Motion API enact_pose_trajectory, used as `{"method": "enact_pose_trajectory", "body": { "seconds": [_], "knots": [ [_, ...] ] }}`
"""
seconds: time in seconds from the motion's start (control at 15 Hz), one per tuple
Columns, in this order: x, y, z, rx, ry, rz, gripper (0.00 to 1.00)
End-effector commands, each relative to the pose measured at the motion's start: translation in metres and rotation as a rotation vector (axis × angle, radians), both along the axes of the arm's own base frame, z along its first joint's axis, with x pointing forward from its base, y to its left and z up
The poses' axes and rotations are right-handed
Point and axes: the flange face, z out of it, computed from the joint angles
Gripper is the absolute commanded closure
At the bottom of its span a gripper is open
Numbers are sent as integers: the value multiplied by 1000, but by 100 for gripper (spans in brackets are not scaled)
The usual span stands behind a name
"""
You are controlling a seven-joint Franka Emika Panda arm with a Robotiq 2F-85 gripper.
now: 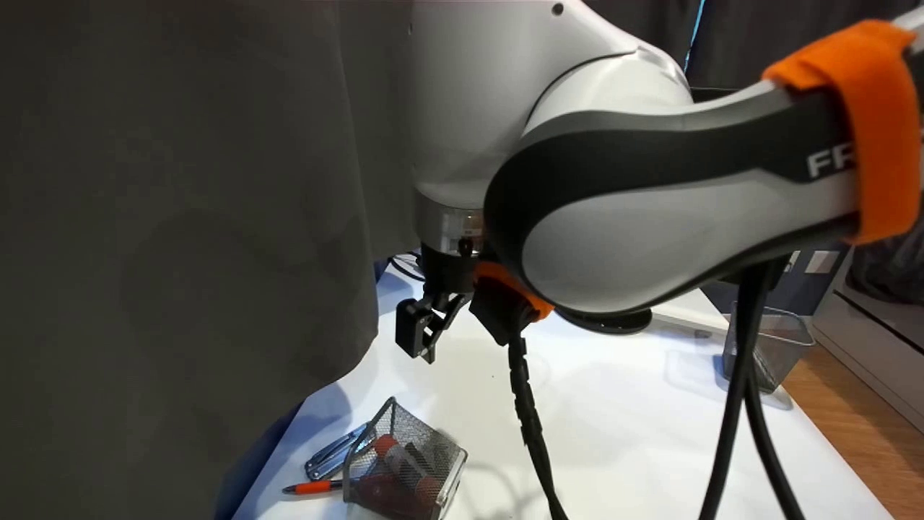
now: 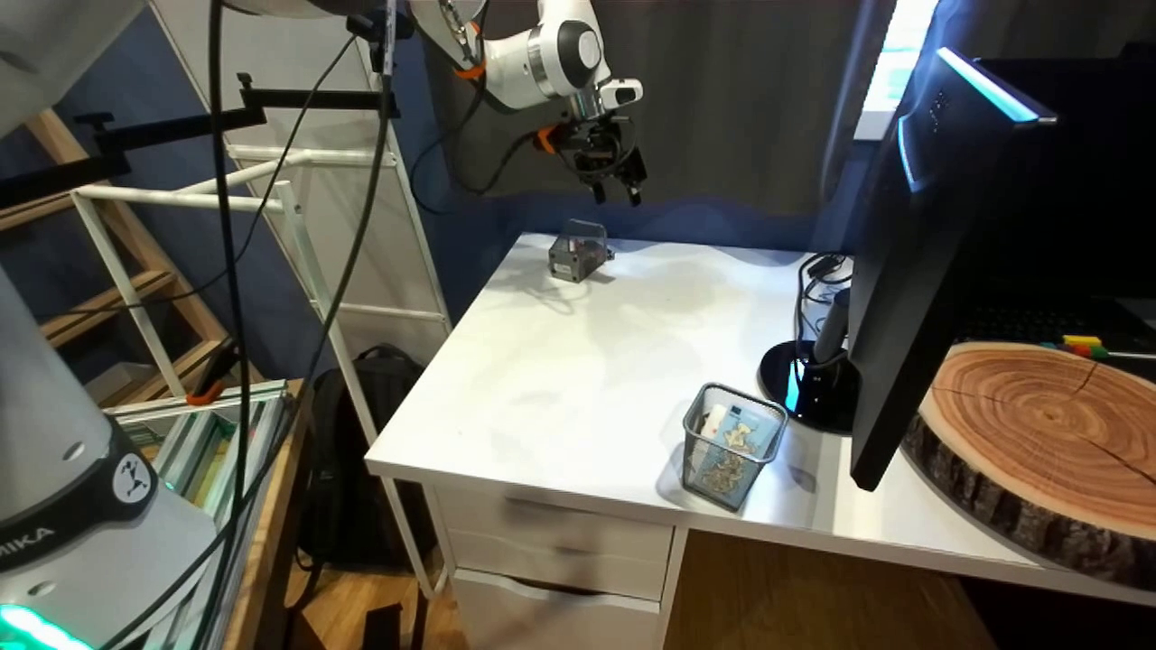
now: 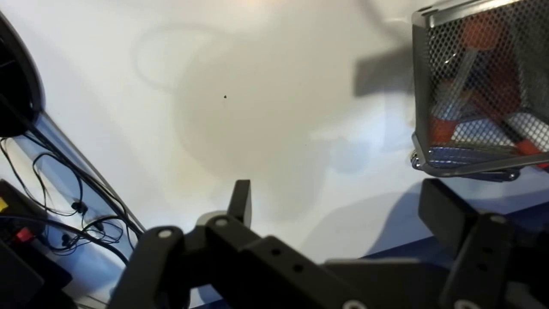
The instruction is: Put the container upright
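Observation:
The container is a small grey see-through mesh box with a square cross-section. It lies on its side on the white desk, in both exterior views (image 1: 433, 442) (image 2: 567, 264) and at the right edge of the wrist view (image 3: 529, 64), where part is cut off. Red-orange and dark items show inside it. My gripper is open and empty, above the desk and apart from the container, in both exterior views (image 1: 422, 339) (image 2: 617, 192) and in the wrist view (image 3: 341, 204). In the wrist view the container is up and right of the fingers.
A similar mesh cup (image 2: 733, 451) stands upright near the desk's front edge, also in an exterior view (image 1: 772, 350). A silver-blue tool (image 1: 336, 456) and an orange pen (image 1: 312, 488) lie beside the container. A monitor (image 2: 939, 262), wood slab (image 2: 1039, 424) and cables (image 3: 79, 206) are there.

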Motion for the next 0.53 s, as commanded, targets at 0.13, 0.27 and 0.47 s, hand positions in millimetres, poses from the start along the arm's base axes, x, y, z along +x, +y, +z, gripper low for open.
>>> {"method": "enact_pose_trajectory", "body": {
  "seconds": [0.13,0.27,0.47],
  "knots": [
    [0,27,-3,215,48,71,0],
    [0,37,-10,279,81,85,0],
    [2,38,-26,296,133,38,0]
  ]
}}
